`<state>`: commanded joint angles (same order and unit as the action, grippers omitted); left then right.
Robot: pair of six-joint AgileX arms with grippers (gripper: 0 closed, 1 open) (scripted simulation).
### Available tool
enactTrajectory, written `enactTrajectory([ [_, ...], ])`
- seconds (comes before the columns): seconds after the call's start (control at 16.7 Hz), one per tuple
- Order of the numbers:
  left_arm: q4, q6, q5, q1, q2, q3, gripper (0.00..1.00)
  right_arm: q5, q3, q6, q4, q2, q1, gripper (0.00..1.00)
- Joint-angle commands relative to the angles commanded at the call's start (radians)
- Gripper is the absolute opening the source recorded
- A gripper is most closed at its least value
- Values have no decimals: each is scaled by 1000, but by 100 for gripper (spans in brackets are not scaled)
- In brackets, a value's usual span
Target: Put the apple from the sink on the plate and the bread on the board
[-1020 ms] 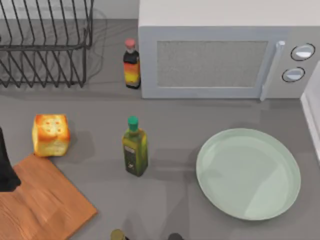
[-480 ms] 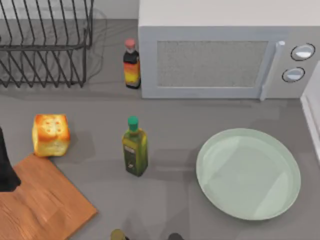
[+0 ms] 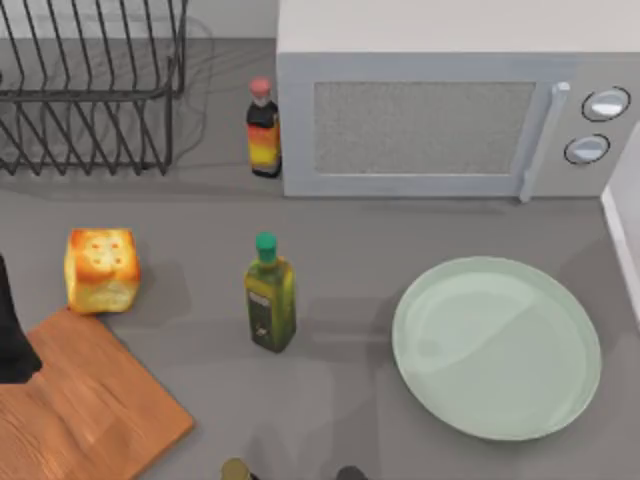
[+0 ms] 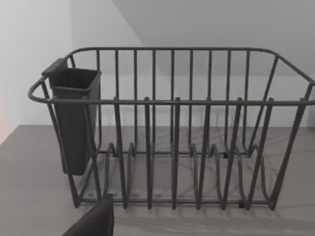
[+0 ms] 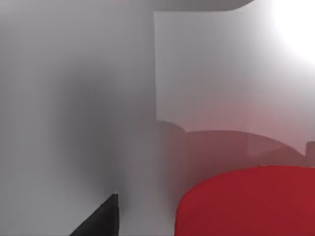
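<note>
While the apple (image 5: 246, 201) is sitting close under my right wrist camera, walled in by pale sink sides, I am judging the first half of the task as not yet done: the plate (image 3: 497, 347) is lying bare at the right of the bench (image 3: 350, 230). Whether my right gripper is open or has hold of the apple, I cannot tell. The bread (image 3: 101, 269) is standing on the bench at the left, just beyond the far corner of the board (image 3: 90, 410), apparently touching its edge but not on it, so that half is also waiting. My left arm is showing as a dark shape at the left edge over the board, its wrist camera facing the dish rack (image 4: 172, 128); its gripper's state I cannot tell either. The green-capped bottle (image 3: 270, 293) and the red-capped bottle (image 3: 263, 128) are carrying labels, but I am reading no words on them.
</note>
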<state>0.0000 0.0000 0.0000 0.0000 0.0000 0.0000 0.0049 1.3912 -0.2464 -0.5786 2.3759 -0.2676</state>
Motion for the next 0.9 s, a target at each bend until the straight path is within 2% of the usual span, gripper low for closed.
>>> enactTrajectory([
  [0.3, 0, 0, 0, 0, 0, 0, 100, 0, -10, 0, 14, 12, 0, 100],
  [0.9, 0, 0, 0, 0, 0, 0, 100, 0, -10, 0, 14, 12, 0, 25],
])
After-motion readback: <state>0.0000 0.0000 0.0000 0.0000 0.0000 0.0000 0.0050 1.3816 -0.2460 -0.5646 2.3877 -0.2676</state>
